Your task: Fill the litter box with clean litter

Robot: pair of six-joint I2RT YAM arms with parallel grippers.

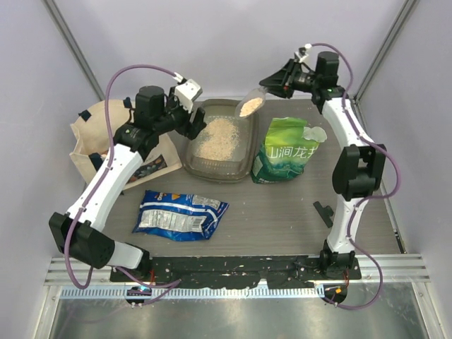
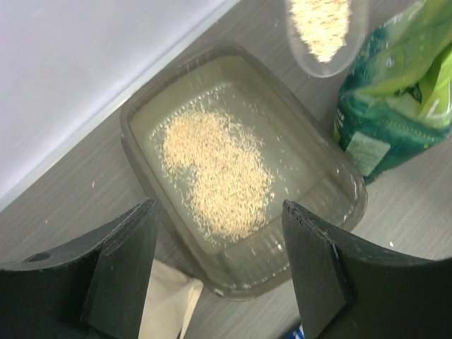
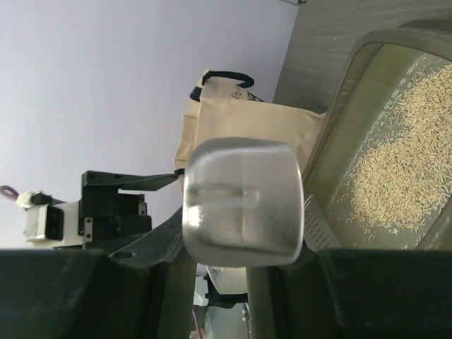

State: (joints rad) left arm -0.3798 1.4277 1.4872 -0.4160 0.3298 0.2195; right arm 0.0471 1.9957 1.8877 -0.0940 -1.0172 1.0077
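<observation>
Top external view: the right gripper point(image 1: 272, 83) is clenched on the handle of a clear scoop point(image 1: 251, 104), which hangs tilted over the far right corner of the litter box point(image 1: 212, 171). The scoop carries a load of litter point(image 1: 215, 138), and more already lies in a loose heap inside the box. The scoop's mouth sits close to the rim, so tipping it there could send grains over the far edge onto the table point(image 1: 282, 219). The green bag point(image 1: 286, 152) stands just beside the box on the right; a wide swing of the right arm might knock it over. The left gripper point(image 1: 196, 126) hovers at the box's left side, beside a beige tote bag point(image 1: 95, 134).

Left wrist view: the jaws stand released, wide apart and empty, with the box below and between them. They do not touch the rim. With nothing holding the box, a bump from the scoop could slide it. The heap covers only the middle, and bare floor shows along the walls.

Right wrist view: the scoop's back fills the centre, with the dark fingers point(image 3: 56, 296) on either side low down. A loose grip on the handle would let the scoop twist and dump early.
</observation>
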